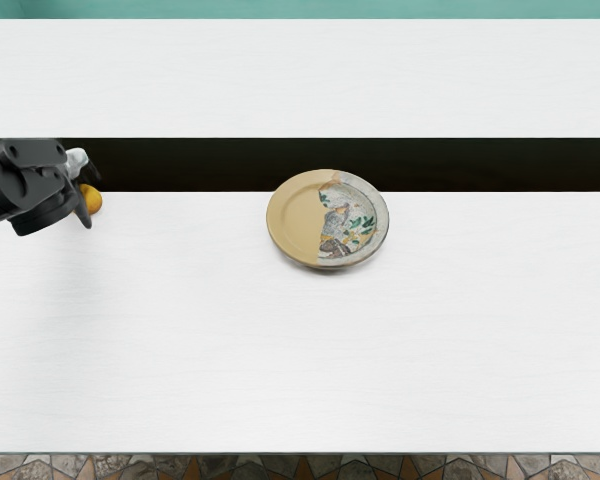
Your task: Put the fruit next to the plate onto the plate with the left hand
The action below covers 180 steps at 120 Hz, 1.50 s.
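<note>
A: Fruit (93, 201) on plate (290, 215) yet?
B: No. It sat well left of plate, at table (280, 350) edge, w/ left hand (35, 187) against it. Open or closed, couldn't tell. Lift, carry, drop: all 3 remained.

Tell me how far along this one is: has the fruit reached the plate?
Done: nothing yet; the round beige-and-grey patterned plate holds no fruit. In hand: the black left hand is at the small orange fruit at the left edge of the white table; a grip cannot be confirmed. Left: lift, carry to the plate, release.
</note>
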Tool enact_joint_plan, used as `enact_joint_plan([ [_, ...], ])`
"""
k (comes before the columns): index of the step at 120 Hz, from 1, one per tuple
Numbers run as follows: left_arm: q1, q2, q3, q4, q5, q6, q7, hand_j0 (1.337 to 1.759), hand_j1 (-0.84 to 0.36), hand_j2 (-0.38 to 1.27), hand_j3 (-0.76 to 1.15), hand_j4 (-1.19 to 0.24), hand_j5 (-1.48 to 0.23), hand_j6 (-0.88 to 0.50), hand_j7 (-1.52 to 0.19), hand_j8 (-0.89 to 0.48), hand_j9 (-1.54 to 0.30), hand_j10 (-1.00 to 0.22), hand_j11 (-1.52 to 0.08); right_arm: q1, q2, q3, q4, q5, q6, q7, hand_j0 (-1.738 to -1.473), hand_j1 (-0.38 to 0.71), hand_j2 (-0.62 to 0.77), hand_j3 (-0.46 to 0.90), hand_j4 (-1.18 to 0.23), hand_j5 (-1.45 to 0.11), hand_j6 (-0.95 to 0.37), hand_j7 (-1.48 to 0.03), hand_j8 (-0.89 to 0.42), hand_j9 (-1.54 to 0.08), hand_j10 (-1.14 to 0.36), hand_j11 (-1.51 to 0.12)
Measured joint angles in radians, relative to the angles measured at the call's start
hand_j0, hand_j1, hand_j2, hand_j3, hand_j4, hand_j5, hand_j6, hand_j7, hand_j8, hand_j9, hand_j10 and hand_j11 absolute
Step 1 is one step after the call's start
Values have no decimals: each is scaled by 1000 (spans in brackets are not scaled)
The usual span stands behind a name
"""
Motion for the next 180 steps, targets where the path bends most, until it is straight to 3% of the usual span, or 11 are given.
enact_joint_plan([
  [19,-1,1,0,0,-7,-13,0,1658,-213,96,0,-471,-609,-464,-610,-471,-610,-470,-610,0,0,0,0,0,0,0,-1658,-337,-2,0,-10,-13,-10,-13,-10,-13,-10,-13],
  [24,-5,2,0,0,-11,-46,2,1658,-301,117,0,-561,-685,-331,-756,-468,-678,-547,-707,-1,0,0,0,0,0,0,-1658,-337,-2,0,-10,-13,-10,-13,-10,-13,-10,-13],
  [31,-8,2,2,1,-15,-83,3,1668,-382,81,157,-675,-749,-90,-1038,-223,-965,-627,-814,0,0,0,0,0,0,0,-1658,-337,-2,0,-10,-13,-10,-13,-10,-13,-10,-13],
  [49,-5,2,0,4,-10,-114,2,1681,-482,-24,488,-462,-1006,152,-1289,55,-1309,-724,-986,-1,0,0,0,0,0,0,-1658,-337,-2,0,-10,-13,-10,-13,-10,-13,-10,-13],
  [53,-10,2,2,3,-14,-120,5,1635,-490,30,387,-462,-1051,139,-1264,18,-1251,-747,-1006,0,0,0,0,0,0,0,-1658,-337,-2,0,-10,-13,-10,-13,-10,-13,-10,-13],
  [64,-21,11,-2,1,-24,-133,6,1640,-496,175,233,-510,-1061,4,-1077,-82,-1154,-754,-1060,0,0,0,0,0,0,0,-1658,-337,-2,0,-10,-13,-10,-13,-10,-13,-10,-13],
  [68,-22,14,-14,0,-27,-139,10,1641,-493,218,198,-541,-1058,72,-1138,-102,-1152,-764,-1075,0,0,0,0,0,0,0,-1658,-337,-2,0,-10,-13,-10,-13,-10,-13,-10,-13],
  [106,-143,99,-169,-2,-108,-357,10,1635,-468,382,42,-643,-1075,-244,-1126,-211,-1196,-819,-1190,0,0,0,0,0,0,0,-1658,-337,-2,0,-10,-13,-10,-13,-10,-13,-10,-13],
  [153,-82,27,-639,-2,-134,-465,3,1644,-313,92,6,-836,-1093,-282,-1131,-331,-1176,-897,-1194,0,0,0,0,0,0,0,-1658,-337,-2,0,-10,-13,-10,-13,-10,-13,-10,-13],
  [165,-25,-35,-716,-4,-133,-479,2,1648,-339,391,4,-846,-1116,-336,-1132,-398,-1168,-956,-1176,0,0,0,0,0,0,0,-1658,-337,-2,0,-10,-13,-10,-13,-10,-13,-10,-13],
  [180,-14,-64,-767,-7,-130,-560,2,1650,-309,441,2,-846,-1150,-387,-1132,-464,-1160,-991,-1166,0,0,0,0,0,0,0,-1658,-337,-2,0,-10,-13,-10,-13,-10,-13,-10,-13],
])
